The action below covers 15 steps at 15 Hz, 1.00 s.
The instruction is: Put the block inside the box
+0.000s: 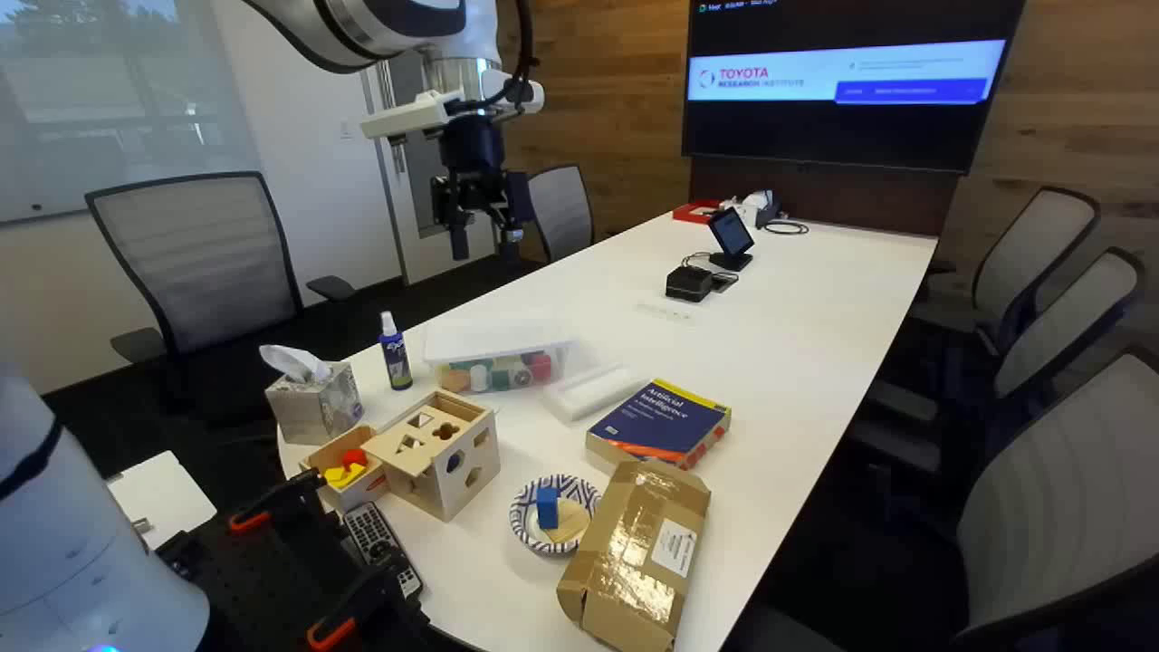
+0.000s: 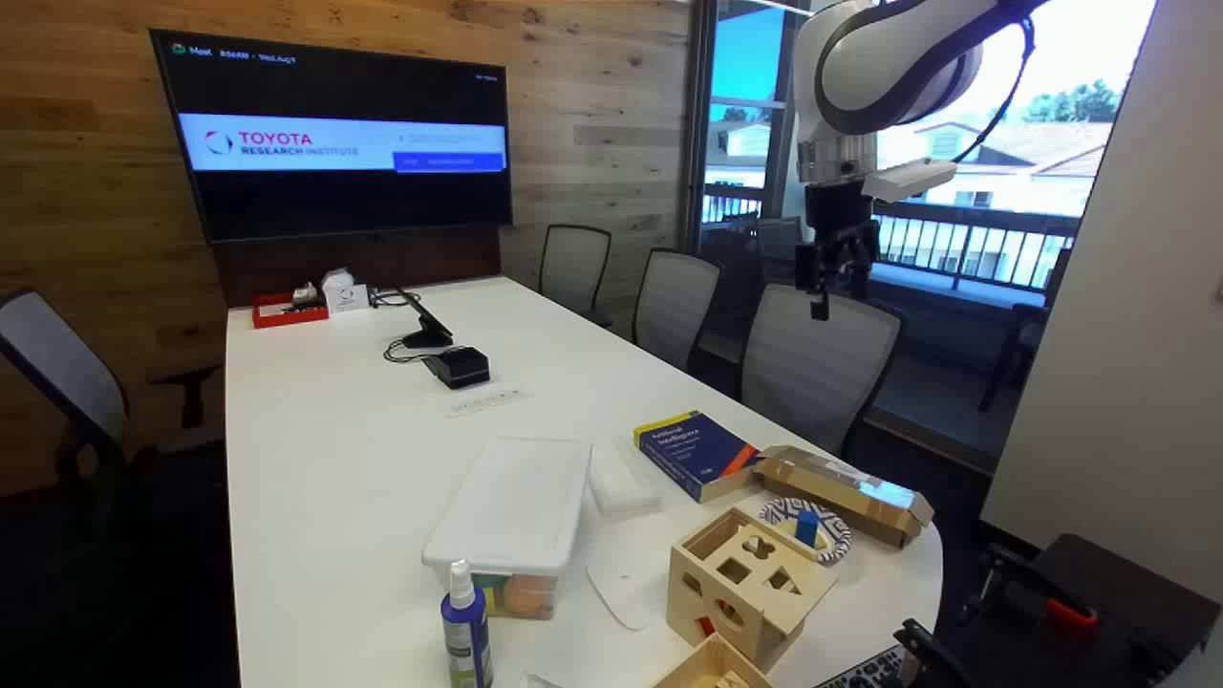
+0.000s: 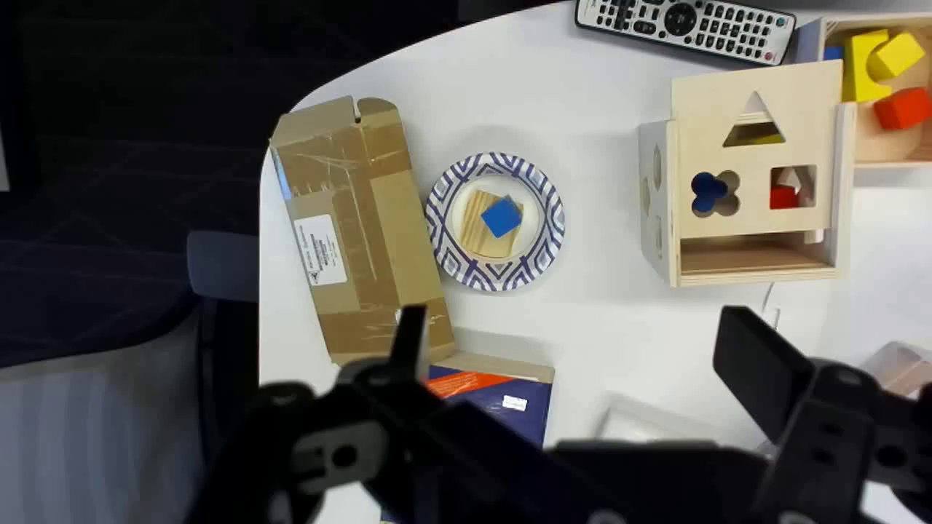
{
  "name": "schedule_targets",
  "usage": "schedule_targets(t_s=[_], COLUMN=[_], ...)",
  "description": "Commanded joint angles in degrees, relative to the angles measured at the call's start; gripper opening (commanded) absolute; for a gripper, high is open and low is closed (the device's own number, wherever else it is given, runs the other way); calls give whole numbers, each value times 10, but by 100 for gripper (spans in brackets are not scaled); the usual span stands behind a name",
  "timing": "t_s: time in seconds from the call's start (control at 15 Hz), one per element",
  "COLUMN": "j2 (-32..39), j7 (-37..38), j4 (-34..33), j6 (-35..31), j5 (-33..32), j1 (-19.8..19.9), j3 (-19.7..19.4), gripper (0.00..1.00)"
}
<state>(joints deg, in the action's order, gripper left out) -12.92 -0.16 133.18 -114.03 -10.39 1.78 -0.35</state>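
I see the box (image 3: pixel 755 185) in smooth, matt wood, the package (image 3: pixel 364 233) in brown cardboard under glossy tape (image 3: pixel 364 329); the blue block (image 3: pixel 502 216), small from here, is probably painted wood.

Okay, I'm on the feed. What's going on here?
The robot arm hangs above the table, its fingers spread open and holding nothing. The blue block, likely the one to move, sits with a wooden piece in the patterned bowl, next to the cardboard package. The wooden shape-sorter box, partly open on top, stands apart from the bowl. The blue block is not in it yet.
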Motion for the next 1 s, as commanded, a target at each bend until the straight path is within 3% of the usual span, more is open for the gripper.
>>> schedule_targets(t_s=[0.0, 0.53, 0.73, 0.93], j2=[0, 11, 82, 179], j7=[0, 162, 191, 172], j4=[-1, 171, 204, 192], j6=[1, -236, -358, -467], j5=[0, 69, 108, 203], j1=[-1, 29, 44, 39], j3=[-1, -20, -36, -50], gripper=[100, 100, 100, 100])
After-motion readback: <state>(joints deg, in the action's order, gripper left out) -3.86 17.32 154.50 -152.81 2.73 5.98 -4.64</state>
